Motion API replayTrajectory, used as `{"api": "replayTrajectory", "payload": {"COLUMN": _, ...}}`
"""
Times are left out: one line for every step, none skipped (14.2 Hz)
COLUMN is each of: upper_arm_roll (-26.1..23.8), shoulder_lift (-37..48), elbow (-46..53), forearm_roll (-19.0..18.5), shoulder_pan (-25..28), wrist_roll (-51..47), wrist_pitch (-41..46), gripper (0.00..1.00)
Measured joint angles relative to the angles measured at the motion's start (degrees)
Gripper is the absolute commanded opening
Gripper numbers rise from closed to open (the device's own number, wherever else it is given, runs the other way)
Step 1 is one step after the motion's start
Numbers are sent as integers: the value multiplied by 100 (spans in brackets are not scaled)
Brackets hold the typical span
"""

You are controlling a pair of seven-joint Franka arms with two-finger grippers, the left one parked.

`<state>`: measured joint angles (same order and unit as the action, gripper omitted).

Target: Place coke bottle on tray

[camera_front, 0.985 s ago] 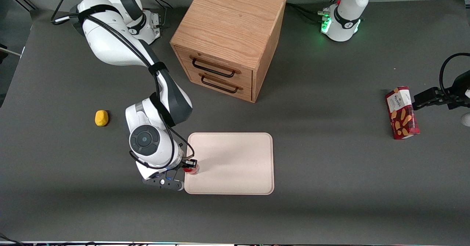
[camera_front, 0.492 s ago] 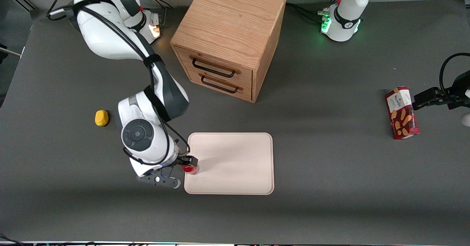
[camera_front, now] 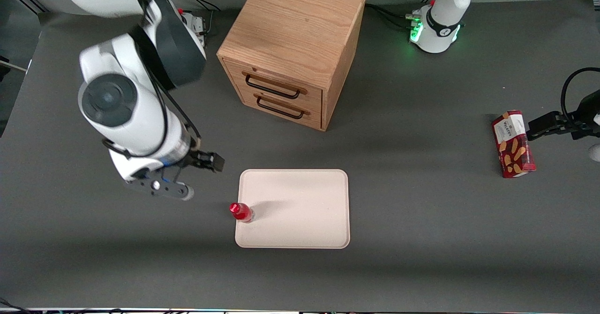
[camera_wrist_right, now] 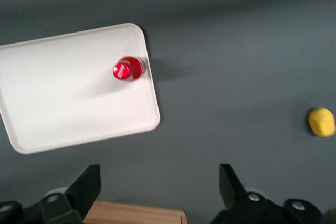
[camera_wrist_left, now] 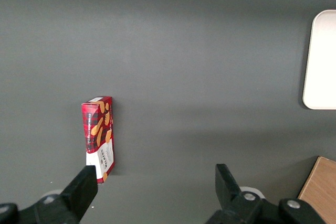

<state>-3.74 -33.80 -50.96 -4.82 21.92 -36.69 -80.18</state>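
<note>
The coke bottle, small and red with a red cap, stands upright on the cream tray, just inside the rim at the working arm's end. The right wrist view looks down on the coke bottle, which stands near one short edge of the tray. My gripper hangs open and empty, raised above the dark table. It is well apart from the bottle, farther from the front camera and toward the working arm's end. The wrist view shows bare table and a corner of the wooden cabinet between the fingers of the gripper.
A wooden two-drawer cabinet stands farther from the front camera than the tray. A yellow lump lies on the table away from the tray. A red snack box lies toward the parked arm's end.
My gripper has let go of the bottle, risen, and drawn back toward the working arm's end. The bottle stays standing on the tray's edge.
</note>
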Motion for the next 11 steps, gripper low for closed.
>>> {"api": "replayTrajectory", "payload": {"upper_arm_roll": -1, "shoulder_lift": 143, "elbow": -2, "forearm_roll": 0, "shoulder_pan": -1, "wrist_roll": 0, "wrist_pitch": 186, "gripper": 100}}
{"api": "replayTrajectory", "payload": {"upper_arm_roll": 0, "shoulder_lift": 265, "elbow": -3, "forearm_roll": 0, "shoulder_pan": -2, "wrist_roll": 0, "wrist_pitch": 346, "gripper": 100}}
{"api": "replayTrajectory", "payload": {"upper_arm_roll": 2, "shoulder_lift": 356, "elbow": -5, "forearm_roll": 0, "shoulder_pan": -7, "wrist_roll": 0, "wrist_pitch": 463, "gripper": 100}}
{"api": "replayTrajectory", "payload": {"upper_arm_roll": 12, "shoulder_lift": 416, "elbow": -8, "forearm_roll": 0, "shoulder_pan": -16, "wrist_roll": 4, "wrist_pitch": 526, "gripper": 100}}
{"api": "replayTrajectory", "payload": {"upper_arm_roll": 25, "shoulder_lift": 466, "elbow": -10, "forearm_roll": -1, "shoulder_pan": -40, "wrist_roll": 41, "wrist_pitch": 551, "gripper": 100}}
{"api": "replayTrajectory", "payload": {"upper_arm_roll": 34, "shoulder_lift": 518, "elbow": -14, "forearm_roll": -3, "shoulder_pan": -111, "wrist_roll": 154, "wrist_pitch": 578, "gripper": 100}}
{"api": "replayTrajectory", "payload": {"upper_arm_roll": 37, "shoulder_lift": 586, "elbow": -39, "forearm_roll": -4, "shoulder_pan": -249, "wrist_roll": 349, "wrist_pitch": 612, "gripper": 100}}
{"api": "replayTrajectory", "payload": {"upper_arm_roll": 36, "shoulder_lift": 697, "elbow": -144, "forearm_roll": -5, "shoulder_pan": -441, "wrist_roll": 596, "wrist_pitch": 632, "gripper": 100}}
{"api": "replayTrajectory", "payload": {"upper_arm_roll": 27, "shoulder_lift": 850, "elbow": -320, "forearm_roll": -5, "shoulder_pan": -672, "wrist_roll": 890, "wrist_pitch": 645, "gripper": 100}}
{"api": "replayTrajectory", "payload": {"upper_arm_roll": 22, "shoulder_lift": 1034, "elbow": -545, "forearm_roll": -4, "shoulder_pan": -920, "wrist_roll": 1221, "wrist_pitch": 643, "gripper": 100}}
{"api": "replayTrajectory", "payload": {"upper_arm_roll": 8, "shoulder_lift": 1230, "elbow": -790, "forearm_roll": -3, "shoulder_pan": -1175, "wrist_roll": 1582, "wrist_pitch": 613, "gripper": 100}}
